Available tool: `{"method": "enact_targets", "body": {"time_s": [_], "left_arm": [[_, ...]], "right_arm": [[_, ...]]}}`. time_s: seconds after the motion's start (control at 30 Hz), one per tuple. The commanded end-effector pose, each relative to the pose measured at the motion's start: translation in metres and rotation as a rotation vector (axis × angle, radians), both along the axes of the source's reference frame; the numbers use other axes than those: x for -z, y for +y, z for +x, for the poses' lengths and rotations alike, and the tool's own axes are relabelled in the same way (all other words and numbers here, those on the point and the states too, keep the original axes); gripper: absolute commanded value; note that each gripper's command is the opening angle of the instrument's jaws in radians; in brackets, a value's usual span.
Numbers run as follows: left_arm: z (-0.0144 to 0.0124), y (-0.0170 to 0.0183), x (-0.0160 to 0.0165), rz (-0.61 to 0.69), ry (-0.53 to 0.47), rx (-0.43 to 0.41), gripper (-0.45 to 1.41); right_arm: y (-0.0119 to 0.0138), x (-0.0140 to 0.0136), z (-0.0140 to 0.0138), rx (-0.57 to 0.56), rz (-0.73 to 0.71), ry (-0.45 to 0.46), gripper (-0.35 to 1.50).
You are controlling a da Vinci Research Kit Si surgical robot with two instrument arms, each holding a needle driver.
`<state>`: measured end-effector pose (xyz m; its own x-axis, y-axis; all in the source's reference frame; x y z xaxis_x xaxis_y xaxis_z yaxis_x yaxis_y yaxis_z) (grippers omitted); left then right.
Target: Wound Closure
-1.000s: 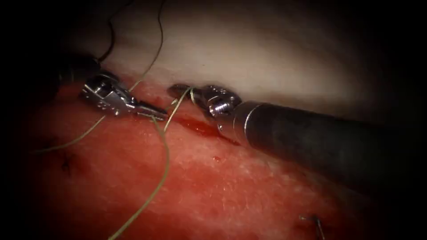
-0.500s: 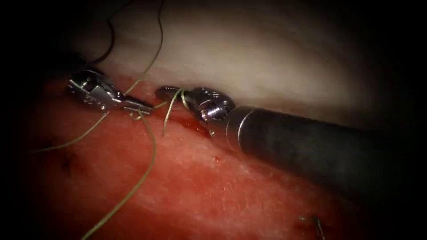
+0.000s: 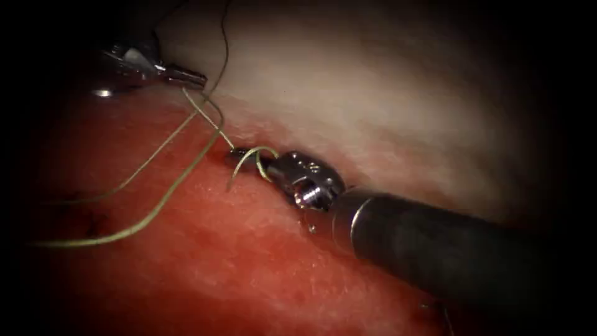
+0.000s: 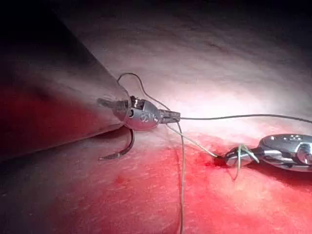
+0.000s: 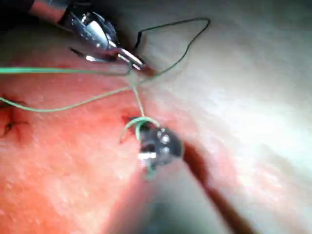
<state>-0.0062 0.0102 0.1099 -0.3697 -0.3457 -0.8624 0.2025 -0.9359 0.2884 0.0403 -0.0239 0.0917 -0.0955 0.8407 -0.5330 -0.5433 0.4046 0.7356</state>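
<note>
Holding the thread (image 3: 206,117) taut between the left tool (image 3: 194,79), fingers closed on it at far left, and the right tool (image 3: 241,159), a loop wrapped round its fingers, we risk tearing the tissue (image 3: 249,267) or dragging the free needle (image 4: 123,148) lying under the left tool.

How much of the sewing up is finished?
Not finished yet: the needle lies free on the tissue beside the left tool, not stuck in. In hand: the left tool grips the thread, and a loose loop of it wraps the right tool at the cut. Left: that loop is not yet snug, and the long thread is uncut.
</note>
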Motion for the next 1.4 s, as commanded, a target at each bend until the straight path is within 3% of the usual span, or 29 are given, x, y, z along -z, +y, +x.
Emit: {"method": "enact_targets", "body": {"time_s": [0.03,0.43,0.73,1.13,1.4], "left_arm": [[-0.0006,0.0014,-0.0009,0.000,0.002,0.006,-0.45],[-0.0027,0.0086,-0.0038,0.002,0.005,0.084,-0.45],[-0.0036,0.0136,-0.0049,0.003,-0.060,0.154,-0.45],[-0.0041,0.0167,-0.0061,-0.007,-0.077,0.201,-0.45],[-0.0042,0.0184,-0.0069,-0.010,-0.072,0.214,-0.45]], "right_arm": [[-0.0008,0.0000,0.0009,-0.007,-0.015,-0.009,-0.35],[-0.0048,0.0017,0.0016,-0.015,-0.070,-0.043,-0.35],[-0.0053,0.0022,0.0010,-0.016,-0.094,-0.052,-0.35],[-0.0068,0.0036,0.0013,-0.012,-0.102,-0.042,-0.35],[-0.0094,0.0055,0.0018,0.014,-0.113,-0.021,-0.35]]}}
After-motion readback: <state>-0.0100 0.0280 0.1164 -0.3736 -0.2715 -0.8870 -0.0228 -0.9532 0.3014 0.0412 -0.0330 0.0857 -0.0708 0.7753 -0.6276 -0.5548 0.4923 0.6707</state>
